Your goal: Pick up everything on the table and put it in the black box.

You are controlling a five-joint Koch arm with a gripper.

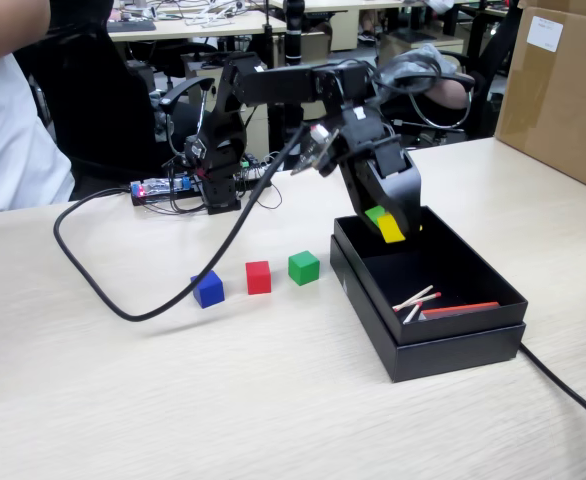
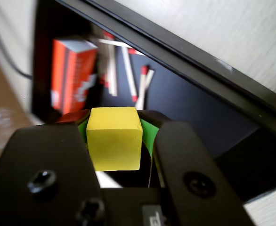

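gripper (image 2: 115,141) clamped on yellow cube (image 2: 113,137), hanging over black box (image 1: 473,268) near its far end. blue cube (image 1: 208,288), red cube (image 1: 258,277), green cube (image 1: 303,267) on table beside box. risk: release too close to wall, cube bounces out.

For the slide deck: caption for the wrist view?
Pincer holding yellow cube above the black box.

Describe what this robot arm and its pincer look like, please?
The arm is built of chunky matte black plastic segments, with a small base beside a circuit board showing a red light. A thick black cable loops across the table from it. The pincer has two broad black jaws lined with bright green pads; screw heads show on them in the wrist view.
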